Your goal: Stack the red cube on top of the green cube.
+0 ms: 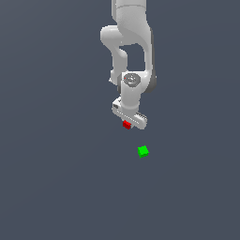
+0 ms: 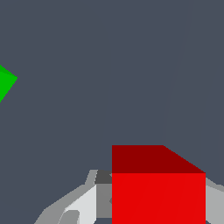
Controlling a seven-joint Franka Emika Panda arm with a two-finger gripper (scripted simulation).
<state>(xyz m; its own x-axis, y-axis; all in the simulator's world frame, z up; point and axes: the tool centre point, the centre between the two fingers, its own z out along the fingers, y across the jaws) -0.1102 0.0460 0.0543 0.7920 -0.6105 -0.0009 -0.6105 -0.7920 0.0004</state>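
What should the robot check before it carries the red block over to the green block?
1. Red cube sits between the gripper fingers: ok, the wrist view shows grey fingers on both sides of it.
2. Grip is tight enough to carry: cannot tell.
3. Green cube is in sight: ok, it shows in both views, only partly in the wrist view.
4. Green cube's top is bare: ok, nothing rests on it.
5. Red cube is above the green cube: not ok, the green cube lies off toward the exterior view's right and lower down.
6. Path between the cubes is free: ok, only bare floor shows.
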